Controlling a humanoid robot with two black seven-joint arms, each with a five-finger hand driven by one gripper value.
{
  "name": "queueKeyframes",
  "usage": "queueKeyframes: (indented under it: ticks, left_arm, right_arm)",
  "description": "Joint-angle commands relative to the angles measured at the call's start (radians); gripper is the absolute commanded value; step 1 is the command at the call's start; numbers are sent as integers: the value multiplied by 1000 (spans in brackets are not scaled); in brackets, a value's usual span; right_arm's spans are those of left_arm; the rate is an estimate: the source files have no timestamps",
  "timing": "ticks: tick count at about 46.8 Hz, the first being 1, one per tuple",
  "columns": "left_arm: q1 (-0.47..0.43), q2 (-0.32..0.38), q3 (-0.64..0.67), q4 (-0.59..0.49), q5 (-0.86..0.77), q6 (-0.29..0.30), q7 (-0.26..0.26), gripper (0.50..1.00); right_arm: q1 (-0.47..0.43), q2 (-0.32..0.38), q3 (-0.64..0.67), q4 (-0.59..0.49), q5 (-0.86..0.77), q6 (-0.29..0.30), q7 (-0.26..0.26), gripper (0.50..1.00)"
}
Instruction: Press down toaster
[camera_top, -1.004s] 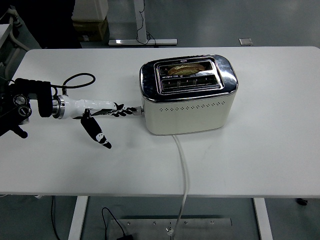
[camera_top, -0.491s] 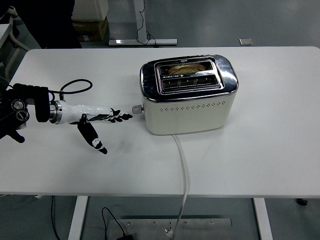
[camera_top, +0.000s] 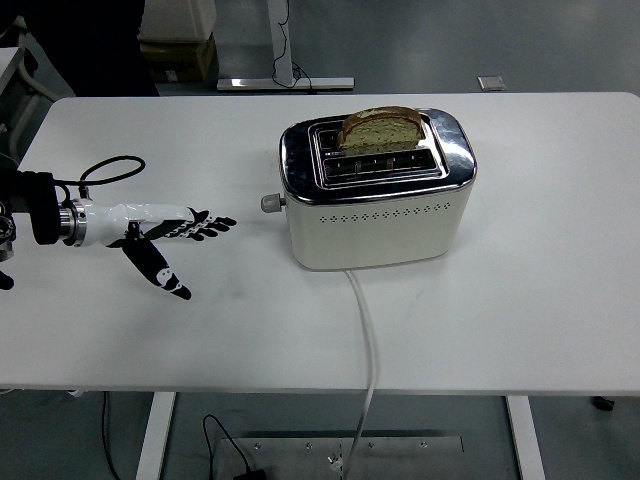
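Observation:
A cream and chrome toaster (camera_top: 378, 190) stands in the middle of the white table (camera_top: 540, 300). A slice of bread (camera_top: 380, 128) sticks up out of its far slot. The round lever knob (camera_top: 270, 203) on the toaster's left end sits high. My left hand (camera_top: 175, 240) hovers over the table well left of the toaster, fingers stretched flat toward it and thumb pointing down, holding nothing. A gap separates its fingertips (camera_top: 226, 221) from the knob. My right hand is out of view.
The toaster's white cord (camera_top: 366, 330) runs from its front over the table's near edge. A black cable (camera_top: 108, 170) loops behind my left wrist. Boxes (camera_top: 178, 40) and a desk frame (camera_top: 285, 80) stand on the floor beyond the table.
My left hand has drawn back to the left, away from the lever. The knob has risen and the bread has popped up out of the slot.

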Motion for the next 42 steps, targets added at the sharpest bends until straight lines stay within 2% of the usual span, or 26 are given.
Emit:
queueKeyframes:
  ticks: [1, 11, 20, 26, 33, 42]
  left_arm:
    - [-23, 5, -36, 21, -103, 0, 0, 1000]
    - [-106, -6, -99, 162, -298, 0, -11, 1000]
    - [-113, -15, -130, 252, -537, 0, -14, 1000]
    - [-112, -52, -130, 295, -681, 0, -14, 1000]
    - [-103, -125, -137, 380, -785, 46, -18, 1000]
    - [-69, -185, -139, 507, -951, 49, -97, 1000]
  right_arm:
    - [0, 0, 0, 0, 0, 0, 0, 998]
    - [0, 0, 0, 0, 0, 0, 0, 998]
    - [0, 0, 0, 0, -2, 0, 0, 998]
    - [2, 0, -1, 1, 0, 0, 0, 998]
    - [2, 0, 0, 1, 0, 0, 0, 1000]
    - [2, 0, 0, 1, 0, 0, 0, 998]
